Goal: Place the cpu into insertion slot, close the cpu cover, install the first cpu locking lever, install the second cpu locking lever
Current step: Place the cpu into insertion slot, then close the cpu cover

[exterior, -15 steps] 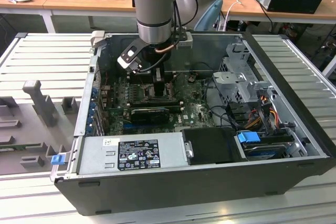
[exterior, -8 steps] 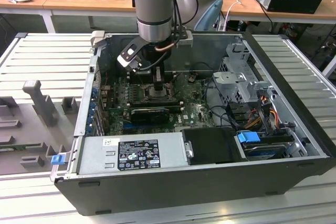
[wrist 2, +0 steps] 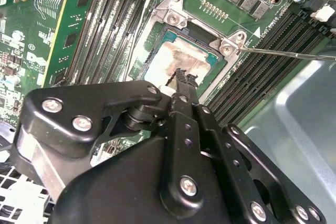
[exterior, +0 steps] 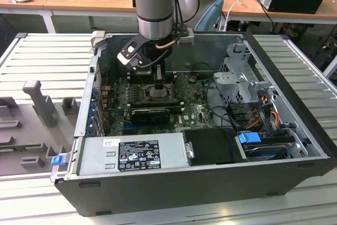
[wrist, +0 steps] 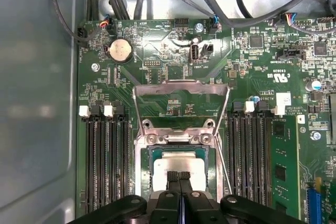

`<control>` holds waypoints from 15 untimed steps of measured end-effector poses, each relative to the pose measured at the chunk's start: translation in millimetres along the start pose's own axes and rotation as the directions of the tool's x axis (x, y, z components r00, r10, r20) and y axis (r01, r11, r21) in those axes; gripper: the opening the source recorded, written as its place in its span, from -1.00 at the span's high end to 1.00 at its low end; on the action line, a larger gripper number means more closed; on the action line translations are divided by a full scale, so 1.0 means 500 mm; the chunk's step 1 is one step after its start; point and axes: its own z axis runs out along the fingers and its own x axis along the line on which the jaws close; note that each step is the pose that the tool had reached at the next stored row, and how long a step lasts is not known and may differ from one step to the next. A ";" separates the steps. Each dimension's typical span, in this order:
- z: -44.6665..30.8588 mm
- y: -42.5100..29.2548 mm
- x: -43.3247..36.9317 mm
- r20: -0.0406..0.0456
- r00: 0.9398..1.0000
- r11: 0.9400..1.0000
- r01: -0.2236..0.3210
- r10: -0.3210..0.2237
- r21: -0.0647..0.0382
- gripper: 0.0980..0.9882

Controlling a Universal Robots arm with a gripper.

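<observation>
Both fingers of the end effector point(wrist: 181, 176) are clenching together, gripping nothing, tips resting at the cpu point(wrist: 176, 162), which is sitting in the insertion slot point(wrist: 153, 156), apparently pressing it flat.

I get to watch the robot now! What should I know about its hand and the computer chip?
Gripper: fingers shut, holding nothing, tips right at the flat silver-grey square cpu; touching or not, I cannot tell.
The cpu sits in the small dark-framed square insertion slot.
Thin square metal cpu cover: still raised open.
Done: cpu placed.
Left: closing the cover, then both levers. One thin wire locking lever sticks out free; the other wire lever looks raised too.
</observation>
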 end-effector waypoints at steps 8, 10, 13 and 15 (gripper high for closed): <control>-0.004 0.015 0.000 -0.001 1.000 1.000 0.000 0.000 0.004 0.98; -0.004 0.020 0.000 -0.001 1.000 1.000 0.000 0.000 0.005 0.98; -0.005 0.021 0.000 -0.002 1.000 1.000 -0.001 0.001 0.005 0.98; -0.012 0.022 0.000 -0.003 1.000 1.000 0.000 0.000 0.005 0.98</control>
